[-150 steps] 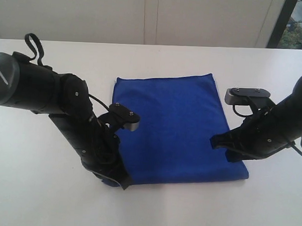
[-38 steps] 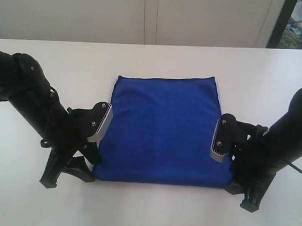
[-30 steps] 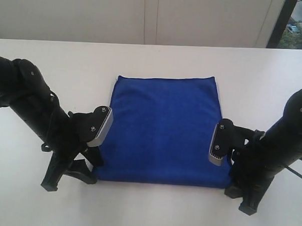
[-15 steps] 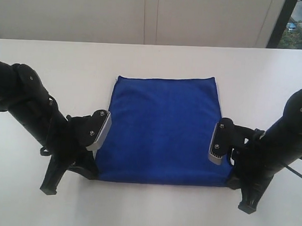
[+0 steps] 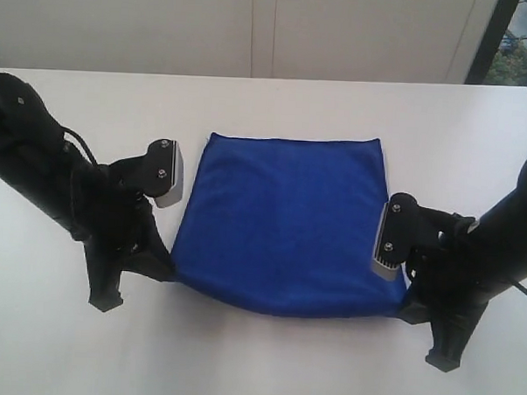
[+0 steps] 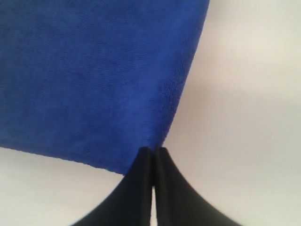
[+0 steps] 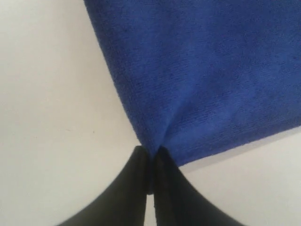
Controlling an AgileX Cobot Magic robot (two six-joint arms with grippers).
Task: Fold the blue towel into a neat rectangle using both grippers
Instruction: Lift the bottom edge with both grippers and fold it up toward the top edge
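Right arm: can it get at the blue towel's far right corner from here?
Probably yes. The right gripper is shut on the blue towel at its near corner, and nothing stands between it and the far right corner; it would carry its own corner along.

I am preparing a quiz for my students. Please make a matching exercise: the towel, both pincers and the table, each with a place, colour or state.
Things: 1 blue towel; 2 left pincer; 3 right pincer; 4 table.
States: a white; b shut on the towel's lower-left corner in the exterior view; c shut on its lower-right corner there; d spread out, pinched at two corners.
Pairs: 1-d; 2-b; 3-c; 4-a.
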